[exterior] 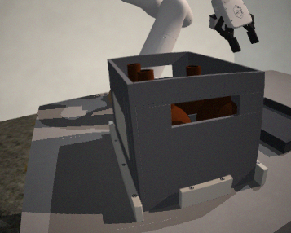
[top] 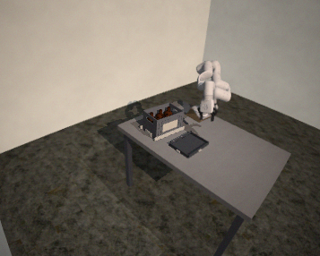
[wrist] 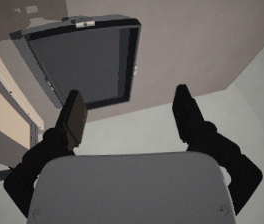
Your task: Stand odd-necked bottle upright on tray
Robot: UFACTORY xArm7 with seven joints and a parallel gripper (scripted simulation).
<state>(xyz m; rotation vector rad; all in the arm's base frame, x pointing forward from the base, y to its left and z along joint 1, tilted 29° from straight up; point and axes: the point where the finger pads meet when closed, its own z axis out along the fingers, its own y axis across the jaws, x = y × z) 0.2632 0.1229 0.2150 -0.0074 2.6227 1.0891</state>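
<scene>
A dark grey crate stands on the table and holds several brown bottles; their necks show above the rim and their bodies through the side window. The crate also shows in the top view. A dark flat tray lies empty on the table beside the crate; it also shows in the wrist view. My gripper is open and empty, in the air beyond the crate, above the table. In the wrist view its fingers stand wide apart, only the left one over the tray's near edge.
Pale brackets sit against the crate's base on the table. The arm's base stands at the table's far edge behind the crate. The table edge shows at the right of the wrist view.
</scene>
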